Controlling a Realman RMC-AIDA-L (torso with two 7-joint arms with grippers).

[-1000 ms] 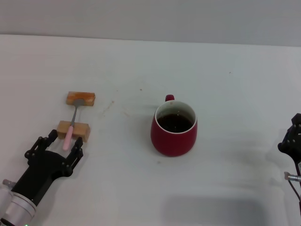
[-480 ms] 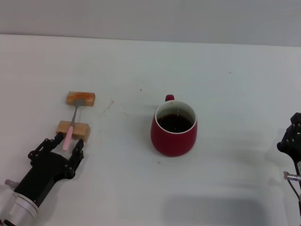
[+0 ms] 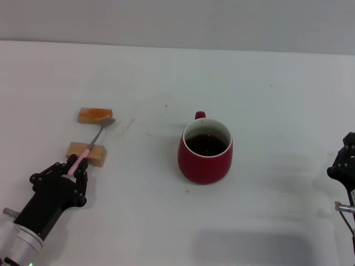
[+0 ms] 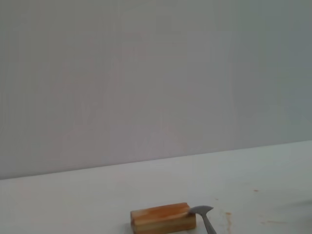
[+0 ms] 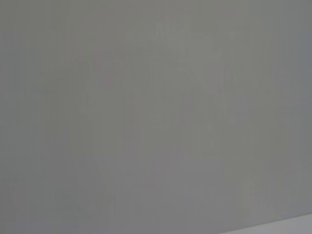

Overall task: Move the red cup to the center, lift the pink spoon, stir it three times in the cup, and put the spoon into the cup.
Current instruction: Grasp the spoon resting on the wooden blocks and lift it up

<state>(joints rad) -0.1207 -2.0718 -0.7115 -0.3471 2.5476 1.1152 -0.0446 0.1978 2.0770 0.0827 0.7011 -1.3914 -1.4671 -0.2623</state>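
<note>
The cup (image 3: 205, 151) stands mid-table (image 3: 266, 100), with the spoon (image 3: 90, 146) and two blocks to its left. The spoon lies across the near block (image 3: 87, 153), its bowl seemingly just beside the far block (image 3: 95, 115).

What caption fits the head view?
Left end effector grips the pink spoon across two wooden blocks; red cup waits mid-table.
</note>
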